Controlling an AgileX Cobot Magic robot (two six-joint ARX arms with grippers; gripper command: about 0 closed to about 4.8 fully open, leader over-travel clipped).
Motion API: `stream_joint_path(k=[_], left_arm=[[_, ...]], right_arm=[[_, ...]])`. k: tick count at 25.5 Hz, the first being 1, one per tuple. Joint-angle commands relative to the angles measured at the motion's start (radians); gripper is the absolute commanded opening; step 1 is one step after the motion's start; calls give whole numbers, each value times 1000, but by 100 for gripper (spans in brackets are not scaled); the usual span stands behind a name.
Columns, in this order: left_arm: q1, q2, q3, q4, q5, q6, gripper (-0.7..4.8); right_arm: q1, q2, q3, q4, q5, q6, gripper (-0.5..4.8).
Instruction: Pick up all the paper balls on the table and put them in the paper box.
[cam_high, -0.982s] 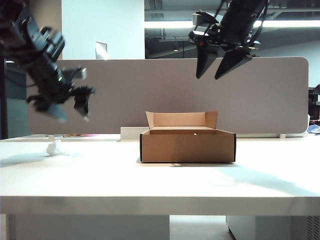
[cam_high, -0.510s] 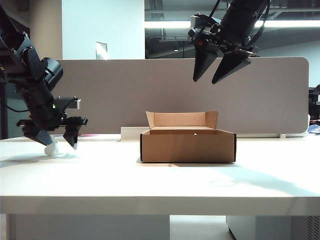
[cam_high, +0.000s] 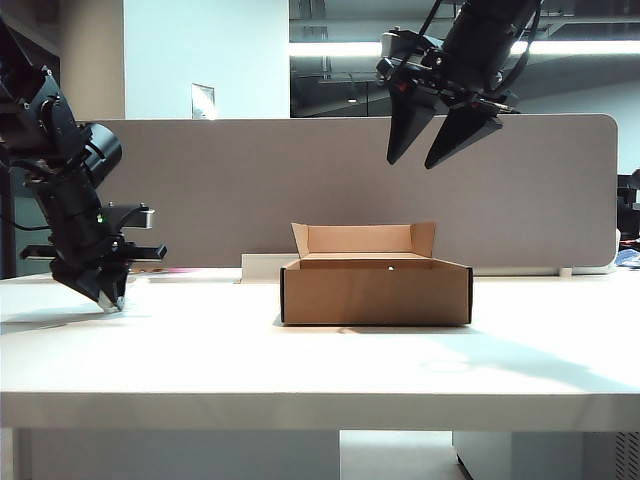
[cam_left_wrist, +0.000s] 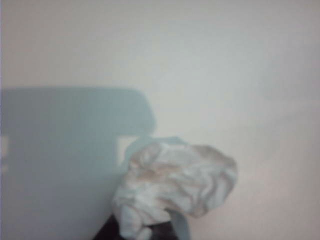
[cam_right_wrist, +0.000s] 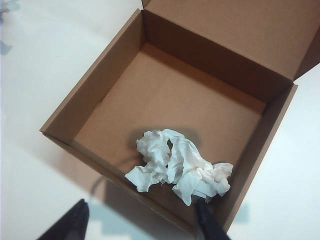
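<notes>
No readable text, label or sign anywhere.

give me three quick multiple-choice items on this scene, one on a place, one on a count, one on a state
1. Where is the left end effector?
A. over the box
B. down at the white table, far left
C. behind the divider

2. How many crumpled white paper balls lie inside the brown cardboard box?
A. none
B. one
C. three

3. How do the right end effector's jaws stand?
A. apart, empty
B. clamped on paper
C. gripping the box flap

B: exterior view shows it there.
C: right wrist view shows three wads.
A: its fingers are spread, nothing between.
</notes>
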Motion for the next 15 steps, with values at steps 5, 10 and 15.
stream_joint_path(k=[5, 10, 15], left_arm=[[-34, -103, 24, -4, 37, -1, -3], [-128, -196, 33, 12, 296, -16, -3], [-286, -198, 32, 72, 339, -10, -3]], right_arm=[[2, -8, 3, 12, -3, 1, 287], [0, -13, 4, 3, -3, 0, 173], [-14, -50, 3, -14, -4, -12, -8]])
